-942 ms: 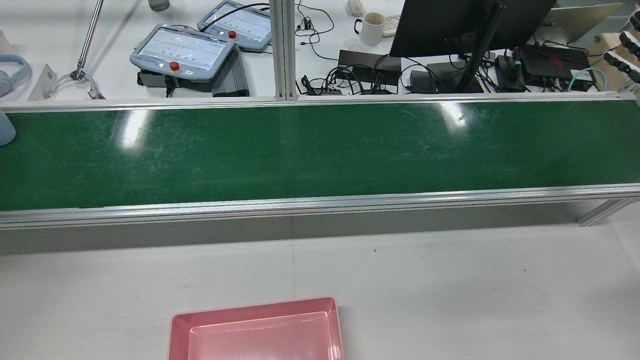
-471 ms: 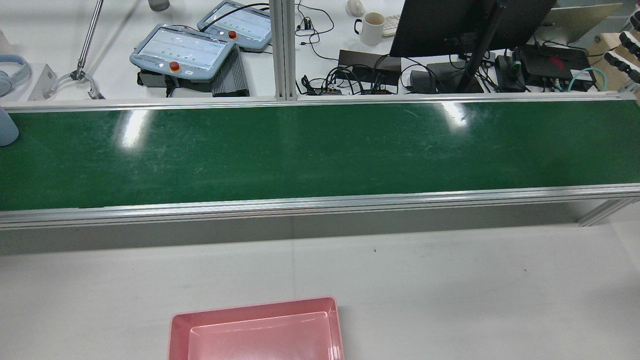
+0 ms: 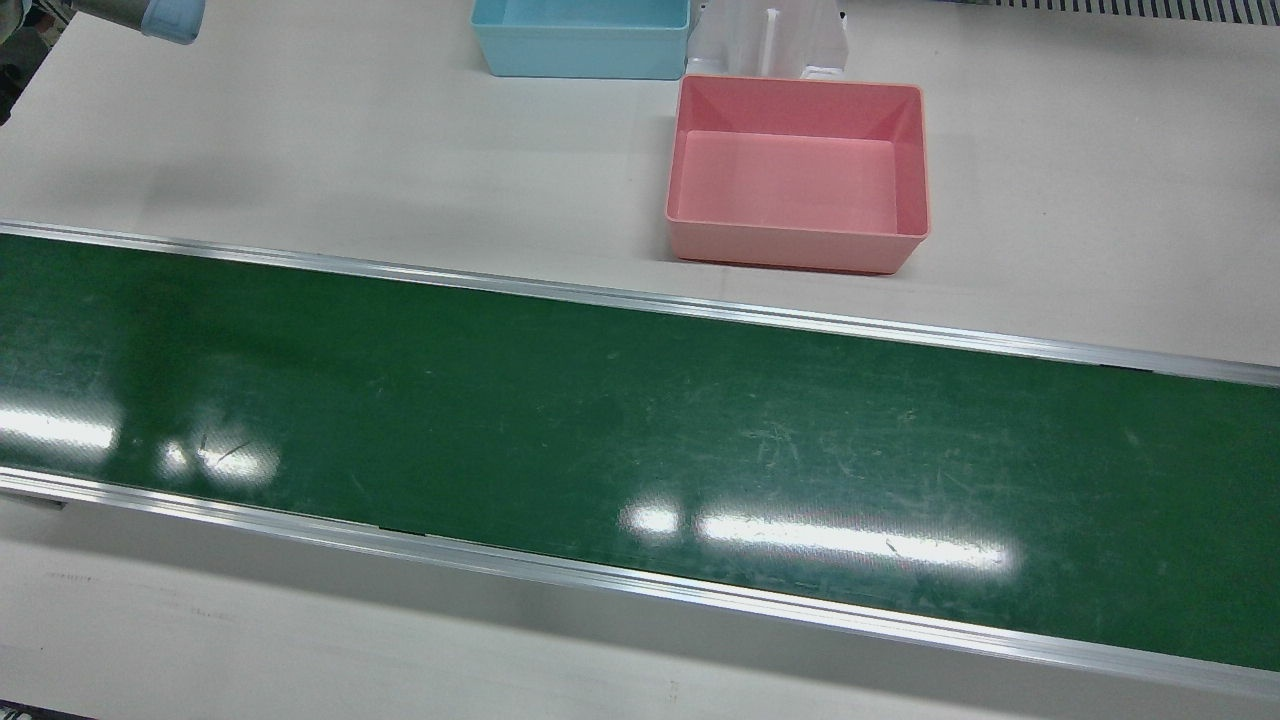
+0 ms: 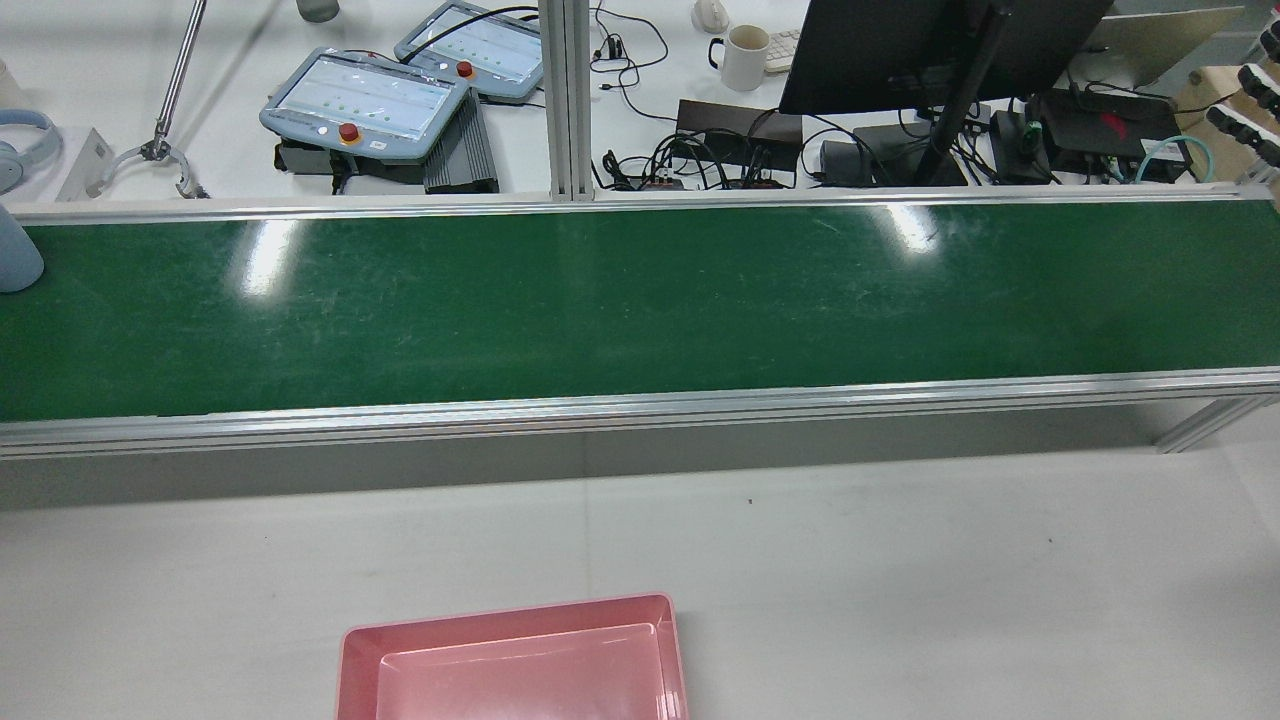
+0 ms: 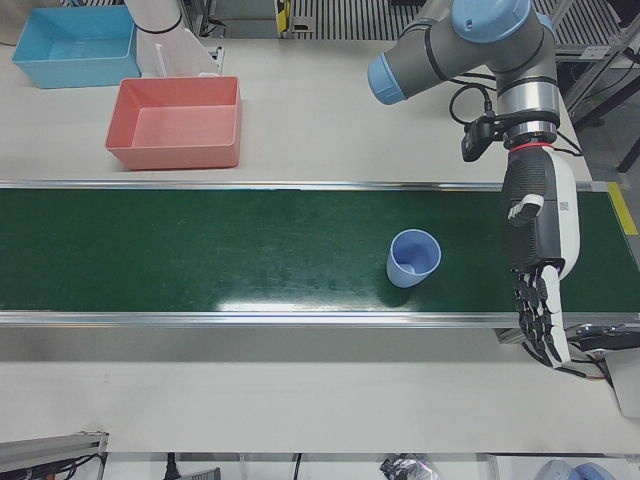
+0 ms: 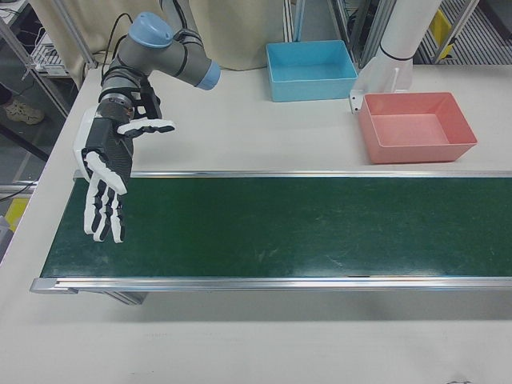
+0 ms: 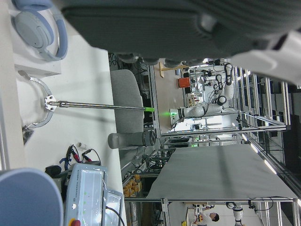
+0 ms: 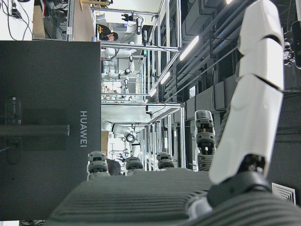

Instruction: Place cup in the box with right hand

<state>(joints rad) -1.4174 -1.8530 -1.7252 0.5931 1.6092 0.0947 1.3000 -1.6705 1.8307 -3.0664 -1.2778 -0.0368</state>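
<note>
At the left of the right-front view, the right hand (image 6: 108,172) hangs flat over the end of the green belt (image 6: 280,228), fingers spread, pointing level and holding nothing. At the right of the left-front view, the left hand (image 5: 538,240) hangs likewise, fingers apart and empty. Left of it, the pale blue cup (image 5: 413,258) stands upright on the belt, mouth up, well apart from the pink box (image 5: 178,122) on the white surface (image 5: 330,120) at upper left.

Front view looks steeply down; rear view faces it; side-fronts look obliquely; all share the belt (image 3: 640,440) and pink box (image 4: 510,665).
</note>
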